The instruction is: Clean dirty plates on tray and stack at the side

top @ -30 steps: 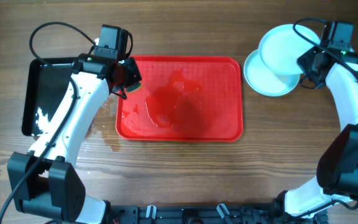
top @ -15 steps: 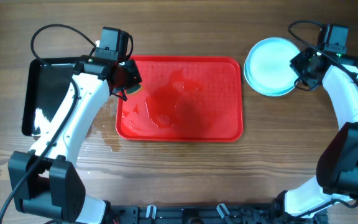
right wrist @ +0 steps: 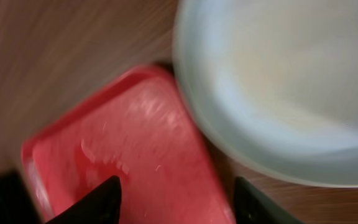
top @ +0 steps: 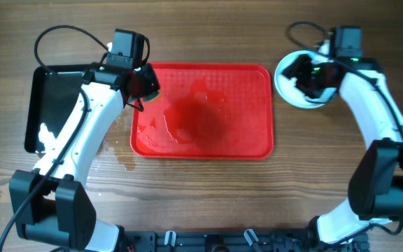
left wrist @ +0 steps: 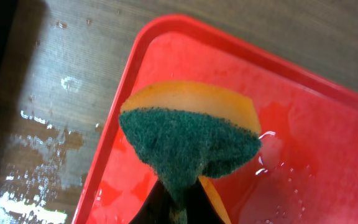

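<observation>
The red tray lies mid-table, wet, with water drops on it. My left gripper hangs over its upper-left corner, shut on a green and yellow sponge that fills the left wrist view. The pale blue-white plates sit stacked on the wood just right of the tray, partly hidden under my right arm. My right gripper hovers over that stack, open with nothing between its fingers. Its blurred view shows the top plate and the tray's corner.
A glossy black tray lies at the far left, beside my left arm. Water is spilled on the wood between it and the red tray. The left arm's cable loops near the table's back edge.
My right gripper has set a plate on the stack, opened, and moved left over it. The left arm and sponge have stayed still.
</observation>
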Controlling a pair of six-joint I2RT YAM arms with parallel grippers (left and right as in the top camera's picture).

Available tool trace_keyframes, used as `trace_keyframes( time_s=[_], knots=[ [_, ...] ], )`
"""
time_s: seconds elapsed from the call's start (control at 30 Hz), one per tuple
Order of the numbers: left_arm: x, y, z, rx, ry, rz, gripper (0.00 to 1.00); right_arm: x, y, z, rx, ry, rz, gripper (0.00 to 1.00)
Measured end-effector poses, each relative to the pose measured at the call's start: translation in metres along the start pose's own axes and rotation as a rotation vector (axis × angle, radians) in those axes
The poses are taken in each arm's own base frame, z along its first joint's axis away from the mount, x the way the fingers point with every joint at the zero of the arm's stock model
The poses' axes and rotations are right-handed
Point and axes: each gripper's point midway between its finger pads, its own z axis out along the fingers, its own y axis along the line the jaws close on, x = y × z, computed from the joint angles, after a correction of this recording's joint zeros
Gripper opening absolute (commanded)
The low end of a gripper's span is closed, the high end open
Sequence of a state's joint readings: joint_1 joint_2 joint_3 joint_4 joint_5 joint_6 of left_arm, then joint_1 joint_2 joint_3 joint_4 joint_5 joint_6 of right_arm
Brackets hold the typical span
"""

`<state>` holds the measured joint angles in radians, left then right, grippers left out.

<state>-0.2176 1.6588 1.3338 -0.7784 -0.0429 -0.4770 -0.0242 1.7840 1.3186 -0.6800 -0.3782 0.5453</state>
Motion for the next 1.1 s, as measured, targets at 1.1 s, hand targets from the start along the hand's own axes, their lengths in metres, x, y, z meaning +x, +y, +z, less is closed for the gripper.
trace_keyframes(
  time_s=[1.1],
  knots=[
    [0.001,0.27,0.055,-0.319,-0.061,-0.619,0.37,0.116,0.106,0.041,-0.021,0.123,-0.339,1.0]
  ],
)
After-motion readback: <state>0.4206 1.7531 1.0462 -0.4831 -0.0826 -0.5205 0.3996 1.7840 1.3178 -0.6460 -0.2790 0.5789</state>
